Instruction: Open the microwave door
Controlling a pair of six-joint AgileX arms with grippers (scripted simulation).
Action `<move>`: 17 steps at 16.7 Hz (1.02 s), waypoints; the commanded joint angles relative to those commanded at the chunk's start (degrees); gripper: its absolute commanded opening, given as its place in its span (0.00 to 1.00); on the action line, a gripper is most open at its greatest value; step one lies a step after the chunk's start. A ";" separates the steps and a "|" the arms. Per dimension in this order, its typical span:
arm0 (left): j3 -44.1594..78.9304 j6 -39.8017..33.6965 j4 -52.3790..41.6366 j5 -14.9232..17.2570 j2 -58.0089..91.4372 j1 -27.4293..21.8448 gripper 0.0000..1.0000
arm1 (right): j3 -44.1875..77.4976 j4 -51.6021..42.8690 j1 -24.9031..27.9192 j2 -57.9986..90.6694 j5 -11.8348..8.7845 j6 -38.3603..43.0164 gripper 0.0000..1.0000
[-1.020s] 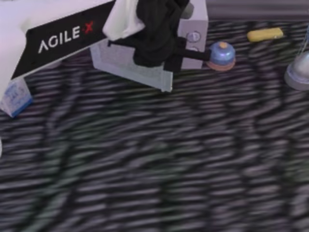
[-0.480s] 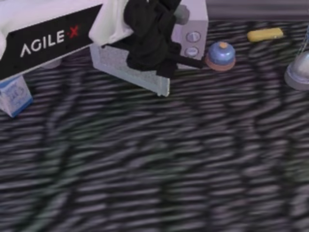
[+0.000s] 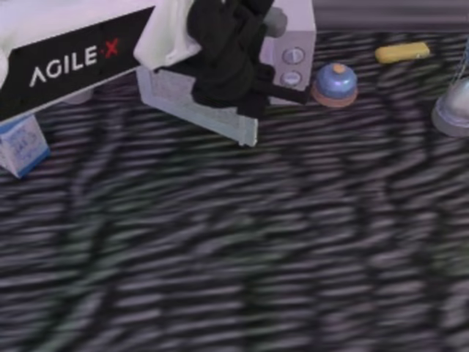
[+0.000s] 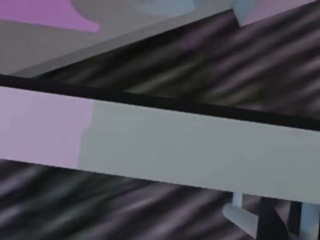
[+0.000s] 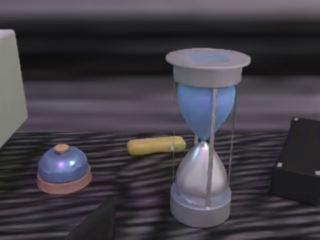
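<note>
The large pale grey-white microwave [image 3: 289,33] stood at the table's far edge, its mesh-windowed door [image 3: 198,110] swung partly outward. The left claw [image 3: 253,92] hovered there; whether spread, I cannot tell.

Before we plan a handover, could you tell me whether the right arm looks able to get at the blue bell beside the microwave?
Probably yes. The bell stands in the open just right of the microwave, with bare table around it; only the left gripper sits close by.
</note>
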 joint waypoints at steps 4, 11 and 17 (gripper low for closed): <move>0.00 0.00 0.00 0.00 0.00 0.00 0.00 | 0.00 0.00 0.00 0.00 0.00 0.00 1.00; 0.00 0.00 0.00 0.00 0.00 0.00 0.00 | 0.00 0.00 0.00 0.00 0.00 0.00 1.00; -1.77 1.47 0.70 1.15 -1.20 0.16 0.00 | 0.00 0.00 0.00 0.00 0.00 0.00 1.00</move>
